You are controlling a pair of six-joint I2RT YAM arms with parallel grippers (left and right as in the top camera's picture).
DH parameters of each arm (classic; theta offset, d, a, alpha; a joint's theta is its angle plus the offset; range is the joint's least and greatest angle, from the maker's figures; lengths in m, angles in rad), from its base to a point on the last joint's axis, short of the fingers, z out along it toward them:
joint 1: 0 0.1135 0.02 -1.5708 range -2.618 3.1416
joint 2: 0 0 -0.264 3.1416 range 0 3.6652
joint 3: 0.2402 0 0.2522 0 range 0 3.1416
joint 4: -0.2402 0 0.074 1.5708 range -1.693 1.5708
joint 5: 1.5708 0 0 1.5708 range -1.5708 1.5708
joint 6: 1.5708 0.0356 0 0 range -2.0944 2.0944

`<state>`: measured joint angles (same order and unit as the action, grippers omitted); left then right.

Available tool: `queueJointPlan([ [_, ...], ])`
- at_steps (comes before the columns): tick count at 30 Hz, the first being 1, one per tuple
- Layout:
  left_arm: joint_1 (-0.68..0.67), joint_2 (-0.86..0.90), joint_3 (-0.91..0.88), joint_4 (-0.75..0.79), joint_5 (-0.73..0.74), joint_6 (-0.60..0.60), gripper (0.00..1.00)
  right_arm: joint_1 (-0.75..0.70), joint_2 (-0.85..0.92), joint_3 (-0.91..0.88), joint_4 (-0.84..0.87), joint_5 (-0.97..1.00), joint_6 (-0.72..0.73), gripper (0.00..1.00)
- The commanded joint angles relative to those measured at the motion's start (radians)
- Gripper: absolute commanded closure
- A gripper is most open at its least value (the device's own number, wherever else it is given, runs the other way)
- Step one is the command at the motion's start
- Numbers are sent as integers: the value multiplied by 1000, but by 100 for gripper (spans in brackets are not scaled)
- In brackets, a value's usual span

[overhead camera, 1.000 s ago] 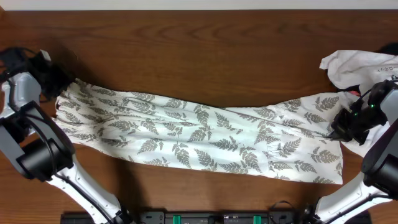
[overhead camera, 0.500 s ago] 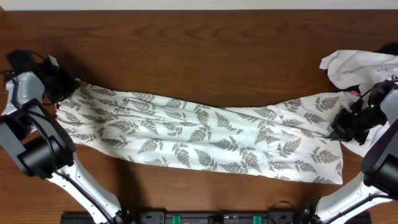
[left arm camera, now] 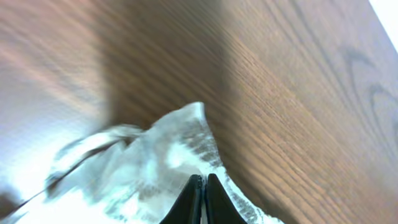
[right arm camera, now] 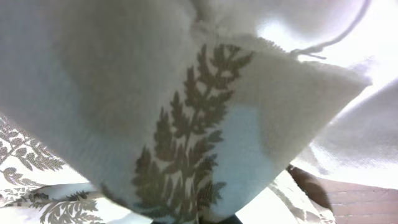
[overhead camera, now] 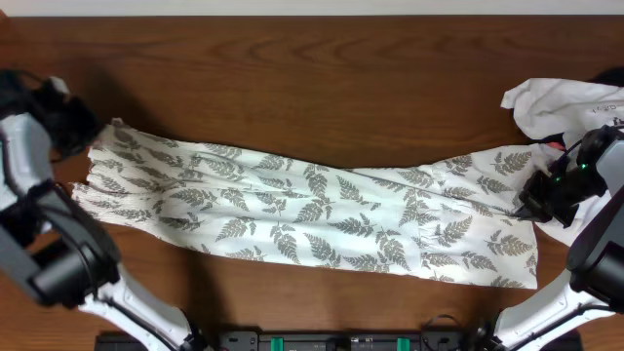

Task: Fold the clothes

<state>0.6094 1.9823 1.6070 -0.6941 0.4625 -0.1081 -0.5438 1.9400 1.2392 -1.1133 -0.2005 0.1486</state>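
Observation:
The clothes (overhead camera: 312, 210), a long white garment printed with grey-green fern leaves, lie spread flat across the table from left to right. My left gripper (overhead camera: 97, 132) sits at their far-left top corner. In the left wrist view its black fingers (left arm camera: 200, 179) are pressed together above the thin fabric (left arm camera: 155, 162). My right gripper (overhead camera: 525, 208) is at the garment's right edge. In the right wrist view a lifted fold of fern-printed cloth (right arm camera: 186, 124) fills the picture and hides the fingertips, which are shut on it.
A crumpled plain white garment (overhead camera: 561, 102) lies at the back right, just behind my right arm. Bare brown wood (overhead camera: 312, 78) shows behind the clothes. Both arm bases stand along the front edge.
My left gripper has shut and risen above the garment's top-left corner, which has shifted a little to the left and back. The right arm has not moved.

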Motion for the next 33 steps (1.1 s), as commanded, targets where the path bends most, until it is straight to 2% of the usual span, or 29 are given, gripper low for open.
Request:
queueJointPlan([
  [1,47,-40,19,-42,-71,-30,94,-10,-7,-3,-1,21,0,99],
  [7,102,-39,10,-140,-72,-58,94,-10,-7,-3,-5,21,0,99],
  [16,119,-39,0,-138,-80,-85,94,-11,-7,-3,-8,20,0,99],
  [17,115,-39,0,-124,-79,-85,90,-11,-7,-3,-8,20,0,99],
  [18,109,-39,0,-108,-79,-85,73,-11,-7,-3,-8,20,0,99],
  [19,100,-39,0,-89,-80,-84,62,-11,-7,-3,-8,20,0,99],
  [22,71,-35,0,-28,-83,-80,46,-11,-7,-3,-8,20,0,99],
  [25,37,-11,0,22,-87,-76,43,-11,-7,-3,-10,20,0,99],
  [33,-45,140,0,61,-90,-58,42,-11,-7,-3,-10,20,0,99],
])
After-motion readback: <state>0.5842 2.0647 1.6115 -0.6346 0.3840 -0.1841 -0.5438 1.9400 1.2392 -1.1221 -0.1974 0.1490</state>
